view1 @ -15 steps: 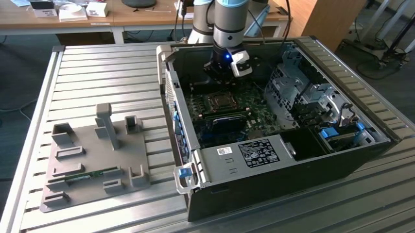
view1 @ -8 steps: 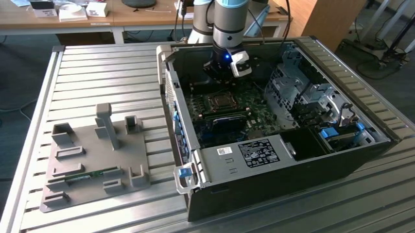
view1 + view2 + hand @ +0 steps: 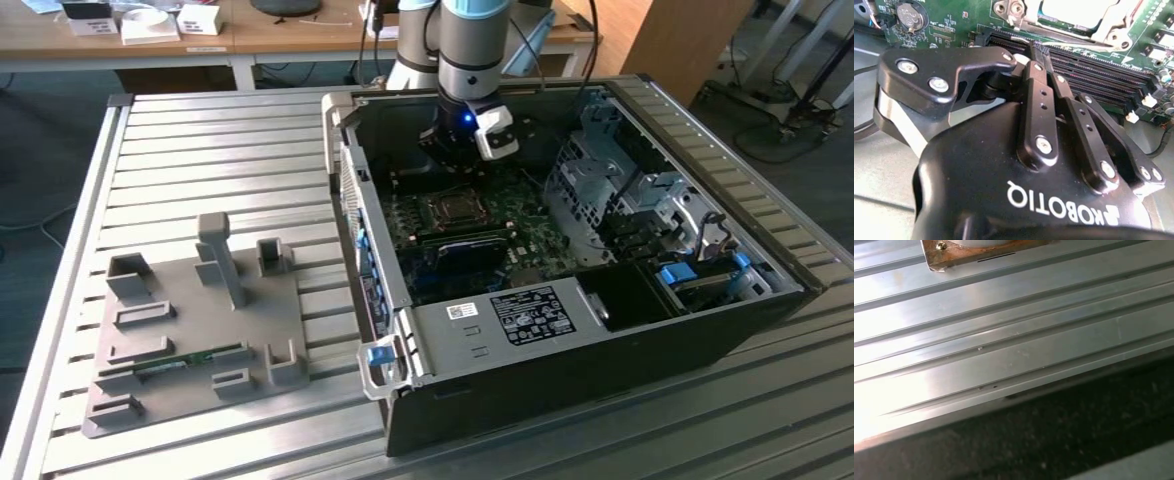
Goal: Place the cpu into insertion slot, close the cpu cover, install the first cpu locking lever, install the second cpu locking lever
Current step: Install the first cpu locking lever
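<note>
The gripper (image 3: 451, 168) hangs inside the open computer case (image 3: 561, 370), low over the motherboard (image 3: 954, 25), just on the far side of the socket (image 3: 449, 212). Its fingers (image 3: 1036, 75) are drawn together, gripping nothing. In the second wrist view the cpu (image 3: 1074, 9) lies in the socket, with the cpu cover (image 3: 1119, 22) folded down around it

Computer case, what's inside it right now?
A green motherboard with the cpu socket, a metal drive cage beside it, and the gripper reaching in. The arm hides part of the board.
</note>
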Action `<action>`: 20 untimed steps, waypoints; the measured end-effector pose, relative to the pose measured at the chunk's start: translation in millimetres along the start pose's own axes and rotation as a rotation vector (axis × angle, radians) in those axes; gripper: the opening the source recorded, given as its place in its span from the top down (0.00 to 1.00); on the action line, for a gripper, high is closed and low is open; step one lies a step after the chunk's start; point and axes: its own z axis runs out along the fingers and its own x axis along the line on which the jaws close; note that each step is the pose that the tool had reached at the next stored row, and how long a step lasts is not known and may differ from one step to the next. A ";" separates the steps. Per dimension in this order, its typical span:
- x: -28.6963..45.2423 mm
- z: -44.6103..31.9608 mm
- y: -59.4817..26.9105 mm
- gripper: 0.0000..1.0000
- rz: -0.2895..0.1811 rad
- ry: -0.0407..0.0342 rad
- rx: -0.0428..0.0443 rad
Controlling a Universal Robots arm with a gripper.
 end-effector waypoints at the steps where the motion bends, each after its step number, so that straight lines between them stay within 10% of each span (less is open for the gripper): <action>1: 0.0 0.2 -0.2 0.89 0.000 -0.0021 -0.0006; 20: 5.2 0.6 -3.9 0.89 -0.003 -0.0248 -0.0066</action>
